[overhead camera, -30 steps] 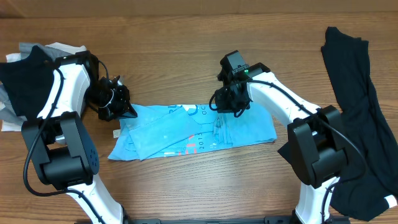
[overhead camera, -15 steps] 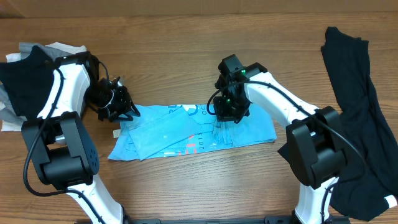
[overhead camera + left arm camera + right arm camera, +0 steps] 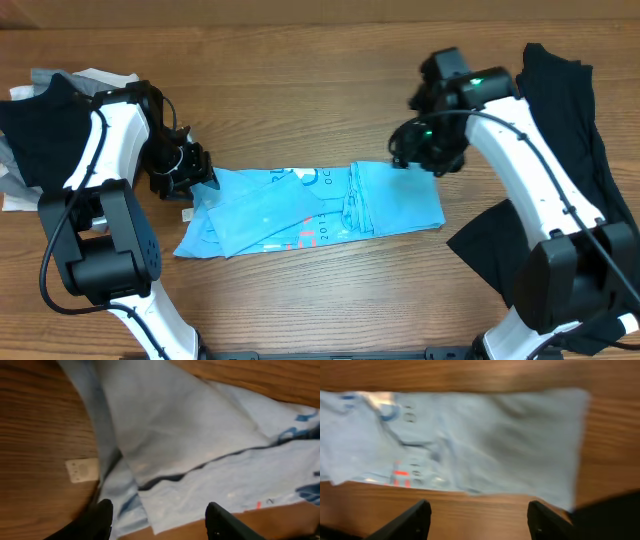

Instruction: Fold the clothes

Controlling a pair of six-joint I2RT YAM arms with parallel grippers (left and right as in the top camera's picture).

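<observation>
Light-blue T-shirt [image 3: 310, 210] lies in a rumpled, partly folded strip at the middle of the table [image 3: 300, 80]. Left end effector [image 3: 197, 176] by its left edge and right end effector [image 3: 408, 160] near its right end both gape empty.

Light-blue T-shirt [image 3: 310, 208] folded flat, table centre.
</observation>
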